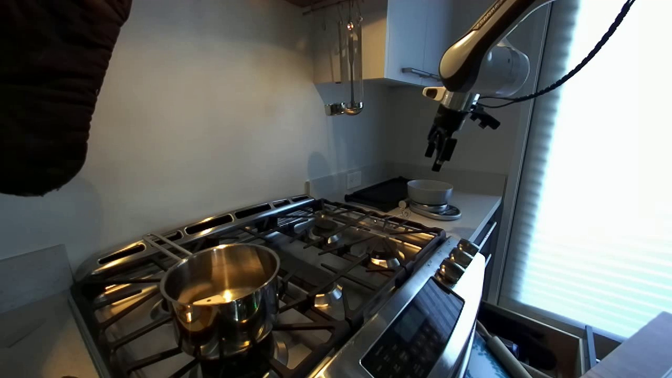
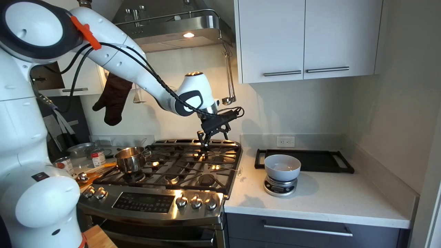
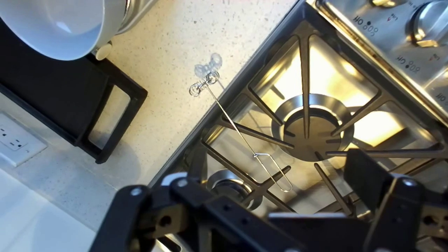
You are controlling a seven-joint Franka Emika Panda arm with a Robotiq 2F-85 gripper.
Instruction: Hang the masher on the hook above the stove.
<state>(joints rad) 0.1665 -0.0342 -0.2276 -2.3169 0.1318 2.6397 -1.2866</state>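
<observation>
The masher point(image 3: 239, 132) is a thin wire utensil with a coiled head and a loop handle. It lies across a grate of the stove point(image 3: 305, 77), its head jutting over the counter. Its coil also shows faintly in both exterior views point(image 1: 404, 209) point(image 2: 238, 170). My gripper point(image 1: 440, 156) hangs above the far part of the stove, also seen in an exterior view point(image 2: 216, 138). In the wrist view my gripper point(image 3: 315, 206) is open and empty, with the masher's loop ahead of its fingers. Hooks point(image 1: 350, 6) hang from a rail, with ladles point(image 1: 354, 107) on them.
A steel pot point(image 1: 220, 299) stands on the stove point(image 2: 151, 198). A white bowl point(image 2: 282, 167) sits on a scale point(image 2: 279, 189) beside a black tray point(image 2: 310, 160). A range hood point(image 2: 172, 32), white cabinets point(image 2: 272, 38) and an oven mitt point(image 2: 116, 98) hang above.
</observation>
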